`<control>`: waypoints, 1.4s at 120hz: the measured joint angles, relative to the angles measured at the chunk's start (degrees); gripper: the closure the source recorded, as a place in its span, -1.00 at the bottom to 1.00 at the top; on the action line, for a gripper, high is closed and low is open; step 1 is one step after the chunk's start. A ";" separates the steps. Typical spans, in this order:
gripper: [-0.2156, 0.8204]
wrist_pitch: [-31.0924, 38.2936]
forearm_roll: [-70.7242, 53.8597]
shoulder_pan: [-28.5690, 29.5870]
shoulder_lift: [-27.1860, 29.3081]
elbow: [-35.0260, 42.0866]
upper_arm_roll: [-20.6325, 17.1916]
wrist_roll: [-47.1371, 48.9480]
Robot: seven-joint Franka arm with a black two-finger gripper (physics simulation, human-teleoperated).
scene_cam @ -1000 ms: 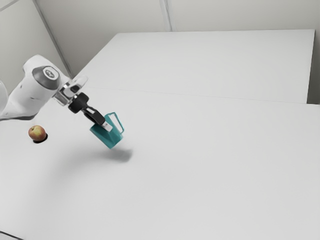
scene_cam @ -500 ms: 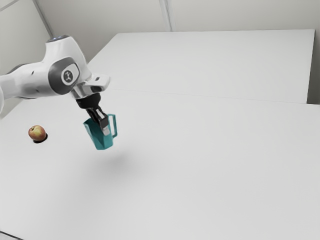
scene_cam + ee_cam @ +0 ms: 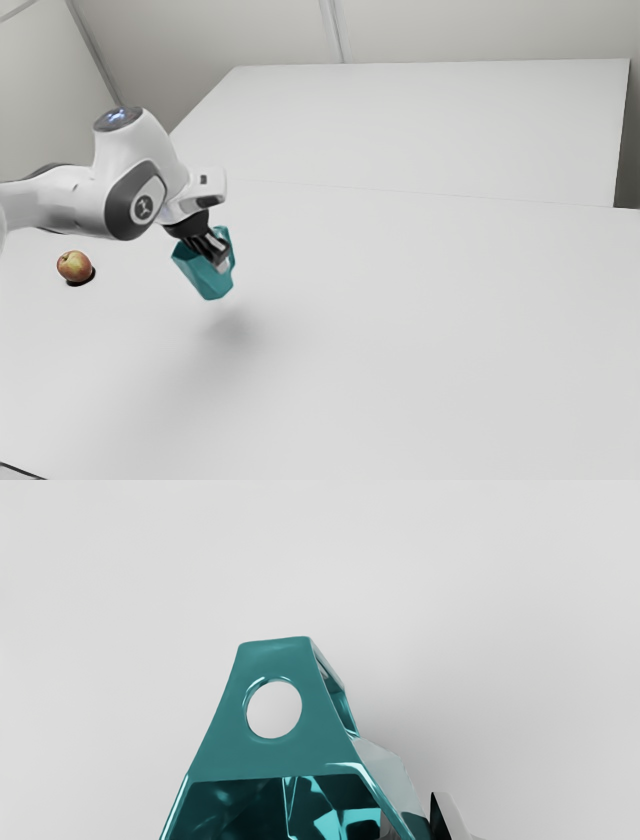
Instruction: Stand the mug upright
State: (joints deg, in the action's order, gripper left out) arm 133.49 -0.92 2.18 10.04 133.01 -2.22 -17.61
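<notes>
Hanging tilted, the mug (image 3: 208, 283) is gripped by the tool (image 3: 220, 262).

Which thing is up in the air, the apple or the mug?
The teal mug. It hangs tilted in the gripper, its shadow lying apart below. The red-and-yellow apple rests on the table, away from the gripper.

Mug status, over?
Gripper shut on mug. Mug held above table, tilted, mouth upward, not set down. Apple apart, toward exterior view's left; looks unlikely to interfere.
</notes>
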 joint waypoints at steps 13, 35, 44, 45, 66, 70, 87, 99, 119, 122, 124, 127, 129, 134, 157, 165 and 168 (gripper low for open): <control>0.91 2.09 -2.16 -0.46 0.55 1.01 -0.11 3.45; 0.91 4.09 -3.41 -1.18 2.03 4.13 -0.20 8.76; 0.91 4.49 -3.57 -1.20 2.08 5.00 -0.29 10.57; 0.91 4.52 -3.58 -1.20 2.08 5.05 -0.30 10.76; 0.91 4.97 -3.74 -1.70 1.96 6.44 -0.39 14.36; 0.91 5.02 -3.76 -1.77 1.91 6.66 -0.45 14.97; 0.91 5.15 -3.77 -2.02 1.60 7.68 -0.52 17.45; 0.91 5.20 -3.78 -2.03 0.91 7.86 -0.52 18.95; 0.91 5.27 -3.77 -2.05 -0.08 7.89 -0.53 20.94; 0.91 5.28 -3.76 -2.07 -0.23 7.88 -0.54 21.20; 0.91 5.31 -3.76 -2.07 -0.31 7.86 -0.53 21.36; 0.91 5.37 -3.76 -2.07 -0.50 7.84 -0.53 21.60; 0.91 5.42 -3.76 -2.07 -0.61 7.83 -0.53 21.75; 0.91 5.53 -3.76 -2.06 -0.97 7.82 -0.54 22.12; 0.91 5.86 -3.75 -2.07 -2.28 7.73 -0.61 23.53; 0.91 6.08 -3.75 -2.06 -2.78 7.72 -0.62 23.92; 0.91 6.16 -3.75 -2.06 -2.93 7.72 -0.62 24.06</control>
State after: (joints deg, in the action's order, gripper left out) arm 139.65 -4.67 0.12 7.11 140.73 -2.84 6.45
